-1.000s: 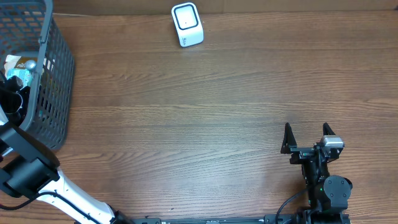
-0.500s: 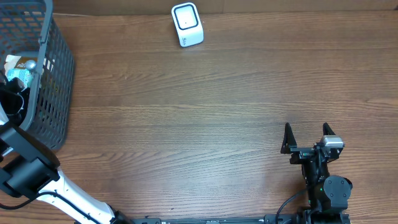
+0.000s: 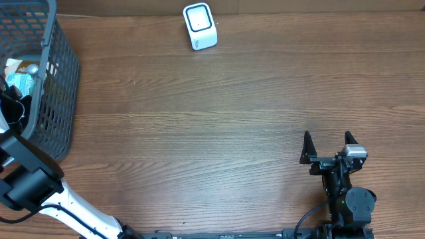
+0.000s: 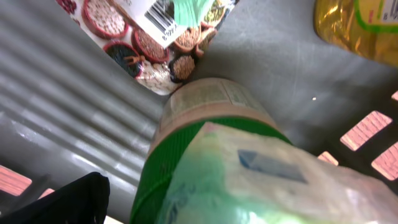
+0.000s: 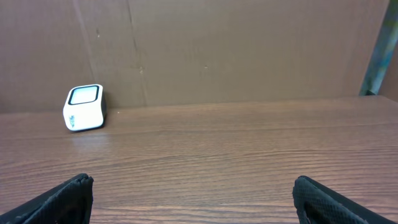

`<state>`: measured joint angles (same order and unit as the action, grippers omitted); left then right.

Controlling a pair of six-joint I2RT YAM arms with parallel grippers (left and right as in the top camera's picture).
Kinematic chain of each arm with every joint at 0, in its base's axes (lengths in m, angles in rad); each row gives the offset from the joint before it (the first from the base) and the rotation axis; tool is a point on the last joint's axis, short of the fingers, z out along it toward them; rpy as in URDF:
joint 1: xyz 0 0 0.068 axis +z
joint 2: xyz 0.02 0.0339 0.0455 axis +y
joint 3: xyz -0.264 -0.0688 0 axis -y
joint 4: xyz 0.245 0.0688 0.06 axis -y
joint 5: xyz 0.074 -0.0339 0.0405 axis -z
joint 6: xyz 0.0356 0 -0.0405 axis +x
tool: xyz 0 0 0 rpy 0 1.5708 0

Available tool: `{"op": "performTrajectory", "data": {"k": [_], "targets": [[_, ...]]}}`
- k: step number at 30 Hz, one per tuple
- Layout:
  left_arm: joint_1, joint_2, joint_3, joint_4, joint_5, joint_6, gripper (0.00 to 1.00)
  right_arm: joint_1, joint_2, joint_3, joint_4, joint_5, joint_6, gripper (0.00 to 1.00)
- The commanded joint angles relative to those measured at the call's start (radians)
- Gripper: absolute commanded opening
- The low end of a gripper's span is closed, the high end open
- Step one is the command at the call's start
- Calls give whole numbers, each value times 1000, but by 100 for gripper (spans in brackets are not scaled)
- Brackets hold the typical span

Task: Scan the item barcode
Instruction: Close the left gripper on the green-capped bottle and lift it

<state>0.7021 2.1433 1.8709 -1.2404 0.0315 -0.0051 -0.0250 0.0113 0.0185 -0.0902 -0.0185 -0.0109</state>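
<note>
Left gripper (image 3: 13, 106) is down inside the grey basket (image 3: 60, 86) at the left end of the table (image 3: 232, 133), and it's open, not clamped on anything. Its wrist cam only catches a bit of one black finger (image 4: 74, 199) in the bottom corner.

What it's hovering over looks like a green-lidded jar (image 4: 211, 143), so close to the lens it's mostly blur, with something pale and plasticky across the near end. My guess is that's the item it's going for, but it doesn't have hold of it yet.

Just beside the jar is a bag printed with bowls of beans (image 4: 149, 68), white barcode sticker (image 4: 160, 15) facing up, and a yellow bottle (image 4: 357, 28) sits off in the other corner of the basket floor.

The white barcode scanner (image 3: 200, 26) is well apart from all this, at the far edge of the table with nothing in front of it. The right gripper (image 3: 327, 147) is parked at the near right, fingers spread wide, holding nothing.

So progress-wise: very early. Nothing's out of the basket, nothing's been shown to the scanner. Picking, carrying over and turning the code to the window are all left to do, as far as I can see.
</note>
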Motion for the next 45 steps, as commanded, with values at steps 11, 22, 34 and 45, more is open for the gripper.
{"op": "performTrajectory", "data": {"k": [11,22,34,45], "targets": [[2,11,-6,22,21,58,89,-3,-8,-11,6,10,4,100],[-8,11,-6,31,21,59,90,-3,-8,-11,6,10,4,100],[-18,11,-6,64,100,171,90,-3,-8,-11,6,10,4,100],[-18,11,-29,71,98,208,92,-3,-8,-11,6,10,4,100]]}}
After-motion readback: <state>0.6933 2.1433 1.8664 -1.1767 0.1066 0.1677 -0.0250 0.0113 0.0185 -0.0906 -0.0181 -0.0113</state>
